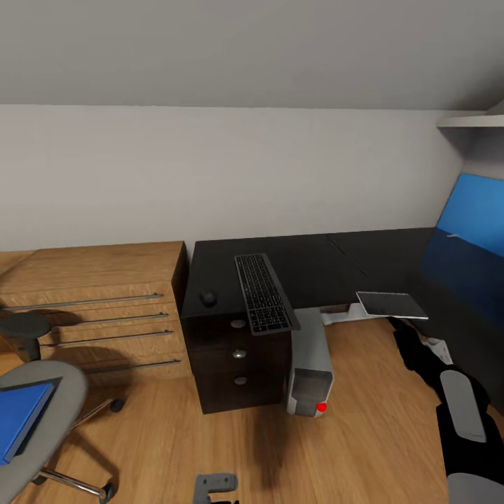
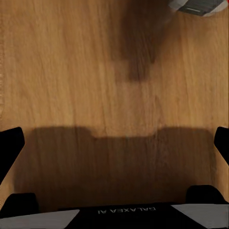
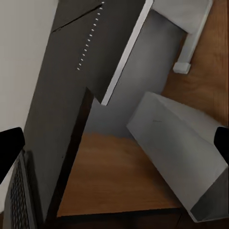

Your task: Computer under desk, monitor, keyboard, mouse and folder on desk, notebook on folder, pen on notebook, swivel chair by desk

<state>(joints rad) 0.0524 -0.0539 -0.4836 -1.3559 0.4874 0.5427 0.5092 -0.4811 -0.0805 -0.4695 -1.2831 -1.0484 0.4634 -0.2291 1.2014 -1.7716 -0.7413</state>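
Your glossy black surface (image 1: 308, 269) stands against the white wall, its drawer block carrying round silver knobs. The slim dark keyboard (image 1: 264, 292) lies across it, one end overhanging the front edge, with the small rounded mouse (image 1: 208, 297) near it. The boxy silver-grey computer (image 1: 310, 364) stands on the wood floor beside the drawer block, in front of the desk's edge. The flat blue folder (image 1: 21, 417) rests on the grey padded swivel chair (image 1: 49, 427). Your left pincer (image 2: 114, 143) hangs spread wide over bare floorboards, holding nothing; your right pincer (image 3: 114, 152) is likewise wide apart and empty above the computer.
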